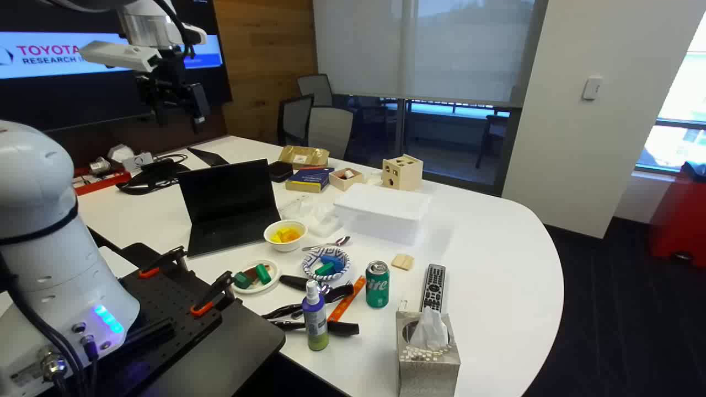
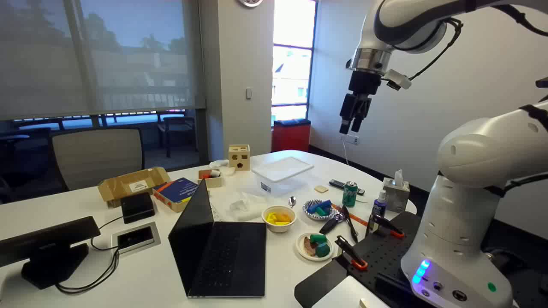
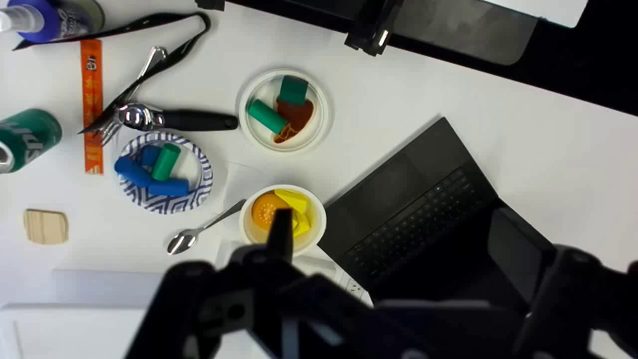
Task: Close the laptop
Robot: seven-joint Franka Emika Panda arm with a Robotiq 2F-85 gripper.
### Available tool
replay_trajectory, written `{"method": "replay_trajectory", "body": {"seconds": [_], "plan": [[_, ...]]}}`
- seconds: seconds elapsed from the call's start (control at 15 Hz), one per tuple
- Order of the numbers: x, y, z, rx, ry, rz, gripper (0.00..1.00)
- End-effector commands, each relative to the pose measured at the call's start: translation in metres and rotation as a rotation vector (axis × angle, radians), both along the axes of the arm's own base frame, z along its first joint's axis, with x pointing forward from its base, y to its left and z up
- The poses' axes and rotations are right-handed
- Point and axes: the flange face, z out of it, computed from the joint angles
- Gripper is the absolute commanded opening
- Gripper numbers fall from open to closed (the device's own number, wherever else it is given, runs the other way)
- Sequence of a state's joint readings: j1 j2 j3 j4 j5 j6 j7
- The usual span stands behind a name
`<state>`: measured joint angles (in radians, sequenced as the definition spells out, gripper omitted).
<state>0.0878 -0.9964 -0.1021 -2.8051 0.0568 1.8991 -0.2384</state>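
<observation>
The laptop [image 1: 226,193] stands open on the white table, its black screen raised and tilted back from the dark keyboard base. It also shows open in an exterior view [image 2: 227,256], where the screen is seen nearly edge-on. In the wrist view the laptop's base [image 3: 394,184] lies below, and its screen is partly hidden by the gripper. My gripper [image 1: 179,118] is high above the table, apart from the laptop, and it also shows in an exterior view [image 2: 350,127]. In the wrist view the gripper's fingers [image 3: 394,219] are spread wide with nothing between them.
A bowl with yellow pieces [image 2: 278,229] stands close beside the laptop's base. A plate [image 2: 314,256], a patterned bowl [image 1: 309,264], a green can [image 1: 378,286] and a white box [image 1: 380,220] are farther along. A black device [image 2: 47,244] and cables lie behind the screen.
</observation>
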Motion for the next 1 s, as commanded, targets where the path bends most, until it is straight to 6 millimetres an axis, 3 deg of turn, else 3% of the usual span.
{"method": "replay_trajectory", "body": {"seconds": [0.0,0.13,0.27,0.4,0.73,0.93], "plan": [[0.0,0.0,-0.001,0.0,0.004,0.0,1.0],[0.0,0.0,-0.003,-0.001,0.009,0.0,1.0],[0.023,0.001,-0.003,-0.026,0.017,0.038,1.0],[0.061,0.015,-0.004,-0.07,-0.016,0.117,1.0],[0.136,0.071,-0.015,-0.148,-0.206,0.344,1.0],[0.179,0.119,-0.031,-0.176,-0.277,0.497,1.0]]}}
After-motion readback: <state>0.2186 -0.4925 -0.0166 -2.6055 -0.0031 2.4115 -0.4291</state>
